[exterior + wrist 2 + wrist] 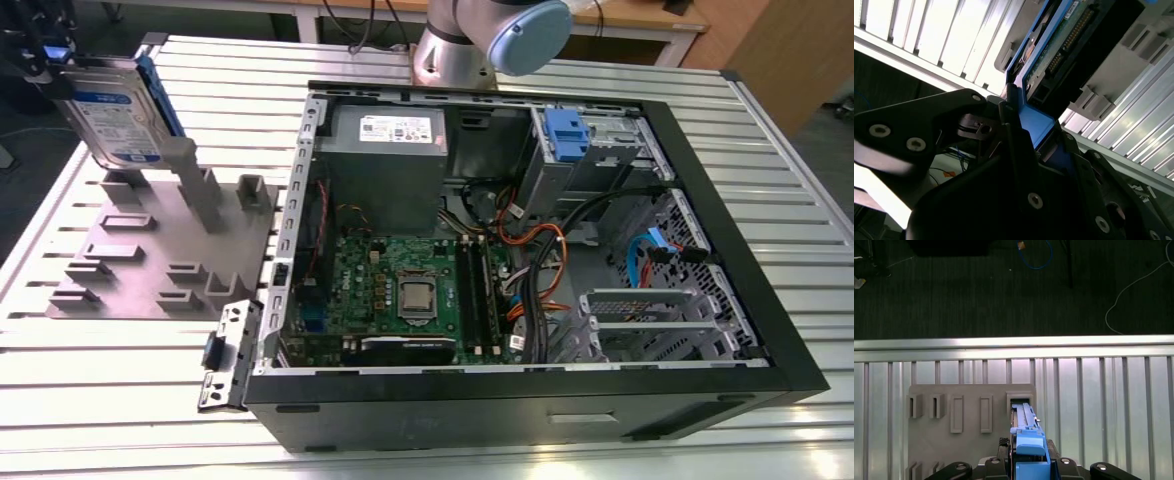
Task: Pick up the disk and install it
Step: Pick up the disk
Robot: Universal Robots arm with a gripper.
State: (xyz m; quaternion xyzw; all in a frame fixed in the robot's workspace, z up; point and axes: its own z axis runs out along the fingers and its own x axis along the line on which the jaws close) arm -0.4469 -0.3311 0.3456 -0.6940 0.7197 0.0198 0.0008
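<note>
Standing edge-up, the disk (118, 112) between jaws clamped on it (above the grey fixture (139, 252)).

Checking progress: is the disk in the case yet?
Out. The gripper holds the disk on edge above the grey fixture, outside the case, at the exterior view's left.

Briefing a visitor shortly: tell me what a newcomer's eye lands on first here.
The open computer case sits in the middle of the slatted table, its green motherboard exposed. At the exterior view's left, the disk hangs upright over a grey slotted plate, the claw gripping its blue carrier.
</note>
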